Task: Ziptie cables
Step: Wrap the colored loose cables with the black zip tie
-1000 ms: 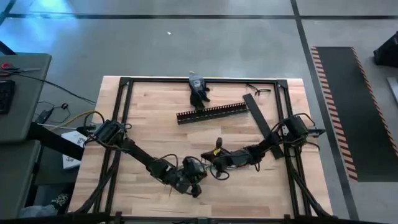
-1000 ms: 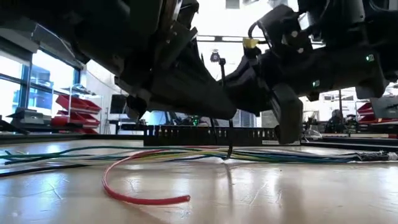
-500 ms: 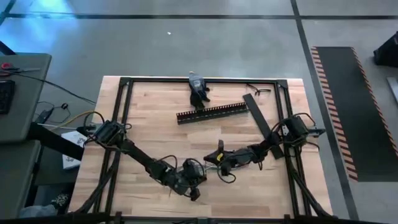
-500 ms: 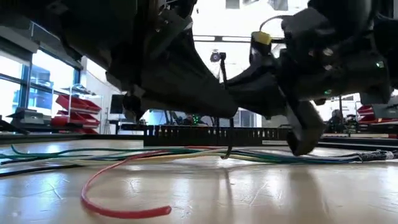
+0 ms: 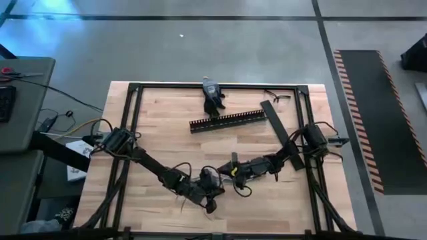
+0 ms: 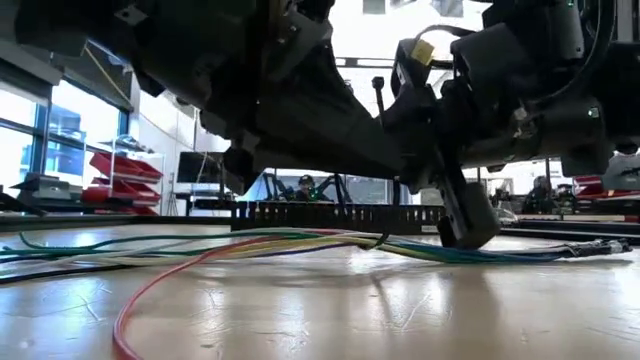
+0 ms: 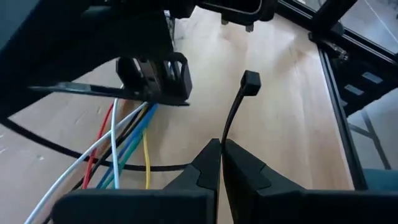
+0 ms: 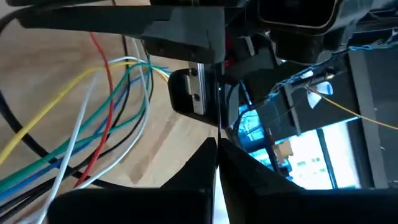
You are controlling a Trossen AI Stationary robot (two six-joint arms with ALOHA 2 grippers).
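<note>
Lying loose across the near half of the wooden table (image 5: pixel 167 127), the cables (image 6: pixel 270 245) fan out in red, yellow, green, blue and white strands. A black zip tie (image 7: pixel 235 109) is pinched in the left gripper (image 7: pixel 221 155), its fingers closed on the strap. The right gripper (image 8: pixel 216 149) meets it there, fingers pressed together on a thin dark strip. 2 arms converge above the bundle.

centre-front 6 o'clock: blocked, left gripper (image 5: pixel 212 193) and right gripper (image 5: pixel 233 172) nearly touching over the cables (image 6: pixel 300 243) | 12 o'clock: black duct (image 5: pixel 227 121) lies across, dark tool (image 5: pixel 212 95) behind it | 2 o'clock: lid strip (image 5: pixel 280 133) slants across | 10 o'clock: bare table (image 5: pixel 160 110), passable
</note>
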